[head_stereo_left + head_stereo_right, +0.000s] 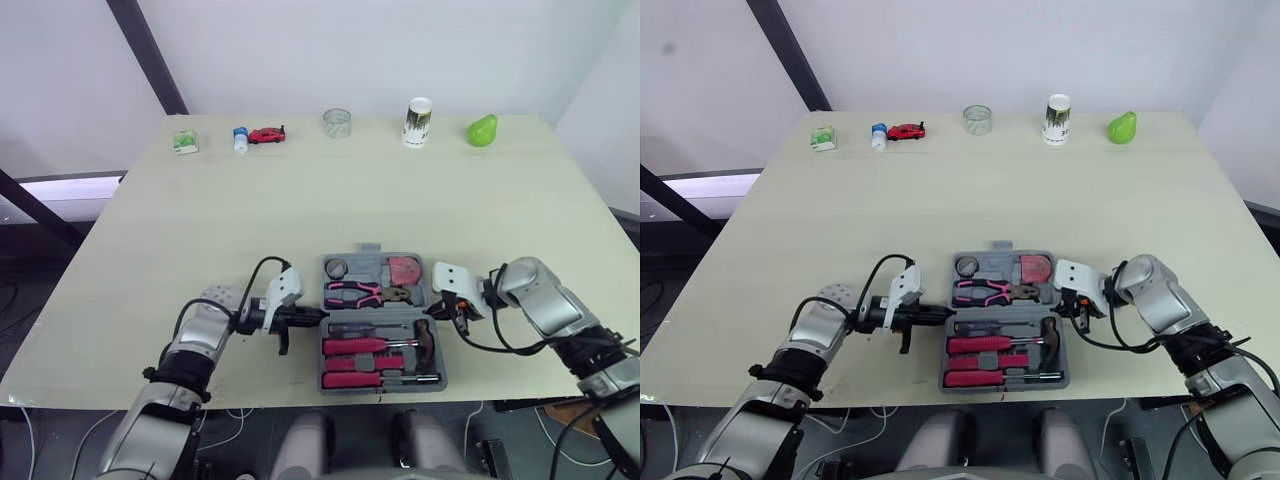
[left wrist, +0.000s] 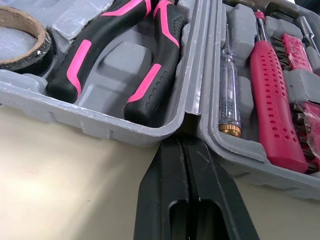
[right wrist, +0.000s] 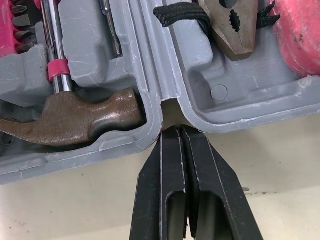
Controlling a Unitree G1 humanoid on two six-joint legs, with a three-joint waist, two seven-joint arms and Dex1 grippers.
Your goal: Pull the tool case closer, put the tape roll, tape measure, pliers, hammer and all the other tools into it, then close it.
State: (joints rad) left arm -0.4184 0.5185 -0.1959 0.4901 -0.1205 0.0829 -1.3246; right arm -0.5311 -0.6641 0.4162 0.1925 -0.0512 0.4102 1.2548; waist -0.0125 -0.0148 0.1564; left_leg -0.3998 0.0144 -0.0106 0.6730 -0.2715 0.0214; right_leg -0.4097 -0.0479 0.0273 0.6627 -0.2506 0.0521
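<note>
The grey tool case (image 1: 362, 268) lies open near the table's front edge. Its far half holds the tape roll (image 1: 336, 267), the pink-handled pliers (image 1: 355, 292) and the red tape measure (image 1: 404, 269). The near half holds the hammer (image 1: 425, 340), a clear-handled screwdriver and a pink-handled driver (image 1: 355, 346). My left gripper (image 1: 318, 315) is shut, its tip pressed into the hinge notch on the case's left side (image 2: 186, 142). My right gripper (image 1: 437, 311) is also shut, with its tip at the hinge notch on the right side (image 3: 176, 131), beside the hammer head (image 3: 75, 117).
Along the table's far edge stand a green box (image 1: 185, 142), a small bottle (image 1: 240, 139), a red toy car (image 1: 267, 134), a glass (image 1: 337, 122), a paper cup (image 1: 417, 122) and a green pear (image 1: 482, 130). Open tabletop lies between them and the case.
</note>
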